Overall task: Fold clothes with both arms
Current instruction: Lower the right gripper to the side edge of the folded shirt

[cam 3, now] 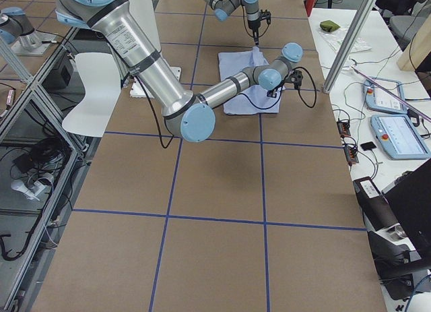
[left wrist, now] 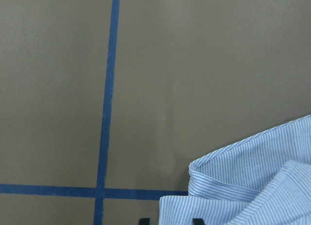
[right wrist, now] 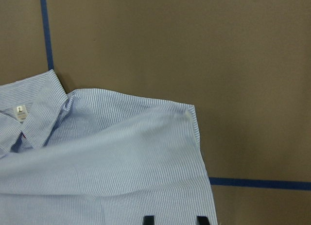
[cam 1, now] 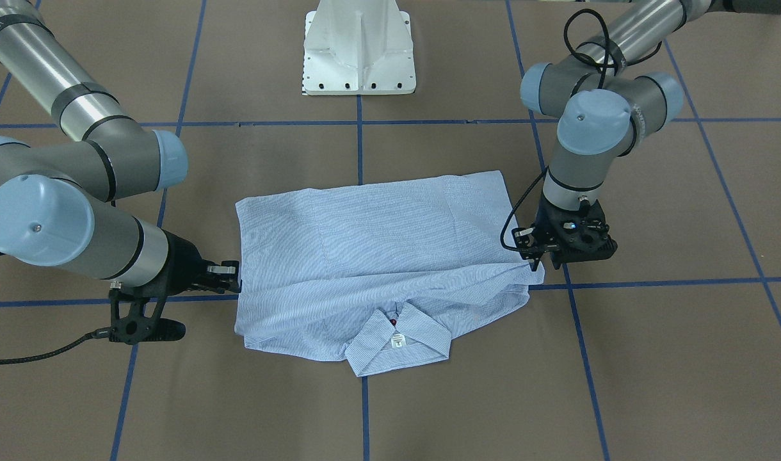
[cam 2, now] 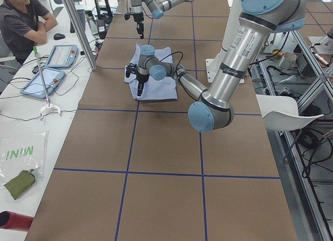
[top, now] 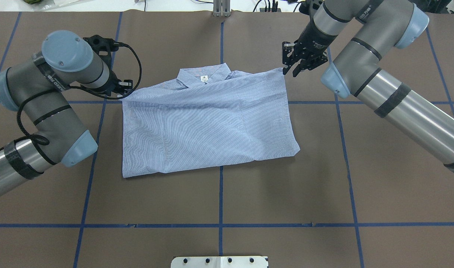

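shirt: one light blue, finely white-striped button-up shirt [top: 208,123] lies flat mid-table as a rough rectangle, sleeves tucked in, collar on the side far from the robot base.
left pincer: black two-finger left gripper [cam 1: 536,261] stands tips-down at the shirt's collar-side corner; fingers apart in the wrist view, striped edge between the tips. Hovering above the cloth, not touching it.
right pincer: black two-finger right gripper [top: 292,67] hovers just outside the opposite collar-side corner, jaws spread, nothing between them; fabric edge just inward of the tips.
step in hand: judged as between grasps, left gripper letting go and right gripper opening for the next grasp.
how to do well: right tips should shift inward over the cloth before closing; pinch all layers and lift level, keeping the edge taut so the collar does not bunch.
count: shirt 1; silver-grey jointed arms 2; grippers 2; white collar label [cam 1: 397,340] 1; reddish button seen 1; white pedestal base [cam 1: 359,48] 1.
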### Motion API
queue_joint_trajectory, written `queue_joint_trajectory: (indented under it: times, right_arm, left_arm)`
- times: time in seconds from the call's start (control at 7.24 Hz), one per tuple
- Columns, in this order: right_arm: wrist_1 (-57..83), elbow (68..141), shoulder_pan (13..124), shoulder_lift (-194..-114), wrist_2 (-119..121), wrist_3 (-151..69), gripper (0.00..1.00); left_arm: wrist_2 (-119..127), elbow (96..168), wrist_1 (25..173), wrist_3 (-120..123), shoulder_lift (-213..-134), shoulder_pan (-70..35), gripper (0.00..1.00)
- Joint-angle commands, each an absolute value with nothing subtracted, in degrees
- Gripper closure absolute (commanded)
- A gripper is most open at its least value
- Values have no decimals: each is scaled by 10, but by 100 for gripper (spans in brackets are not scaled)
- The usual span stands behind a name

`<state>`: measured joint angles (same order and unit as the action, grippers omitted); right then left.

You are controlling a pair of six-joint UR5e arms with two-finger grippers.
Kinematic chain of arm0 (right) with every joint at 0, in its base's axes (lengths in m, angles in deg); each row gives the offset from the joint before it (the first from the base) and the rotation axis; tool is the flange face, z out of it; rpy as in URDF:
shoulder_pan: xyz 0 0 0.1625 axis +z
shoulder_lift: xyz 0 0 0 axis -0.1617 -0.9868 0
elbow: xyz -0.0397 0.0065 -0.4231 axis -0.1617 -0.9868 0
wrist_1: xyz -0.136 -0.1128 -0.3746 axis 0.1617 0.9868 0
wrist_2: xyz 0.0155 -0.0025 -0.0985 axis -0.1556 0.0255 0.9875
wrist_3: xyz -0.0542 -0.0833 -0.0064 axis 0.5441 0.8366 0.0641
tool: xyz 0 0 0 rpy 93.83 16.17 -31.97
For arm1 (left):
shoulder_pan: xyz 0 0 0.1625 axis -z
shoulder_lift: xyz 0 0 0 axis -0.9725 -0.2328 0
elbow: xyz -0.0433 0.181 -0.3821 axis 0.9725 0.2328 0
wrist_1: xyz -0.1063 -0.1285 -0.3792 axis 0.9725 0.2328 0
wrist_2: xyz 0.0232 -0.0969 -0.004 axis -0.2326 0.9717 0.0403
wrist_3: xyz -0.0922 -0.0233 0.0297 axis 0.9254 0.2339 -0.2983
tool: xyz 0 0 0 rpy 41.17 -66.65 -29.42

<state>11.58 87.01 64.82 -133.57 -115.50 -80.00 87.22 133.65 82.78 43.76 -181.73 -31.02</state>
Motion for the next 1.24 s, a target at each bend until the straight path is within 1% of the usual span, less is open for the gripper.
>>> queue_joint_trajectory:
  times: [0.0,0.28,0.41,0.69,0.83,1.1]
  right_arm:
    - [116,870,662,-1335,-1157,-791,0]
    - [113,885,661,-1339,-1158,-796,0]
    - [114,911,652,-1349,-1157,-800,0]
    - [116,986,602,-1412,-1131,-827,0]
    - [116,1010,582,-1447,-1112,-843,0]
    - [116,1027,535,-1477,-1067,-844,0]
  left_arm:
    - [870,1337,825,415,-1818,-297,0]
    - [872,1343,825,415,-1818,-295,0]
    - [873,1345,824,415,-1819,-295,0]
    - [873,1353,823,418,-1820,-295,0]
    - [872,1360,823,418,-1819,-295,0]
    - [872,1363,823,422,-1818,-295,0]
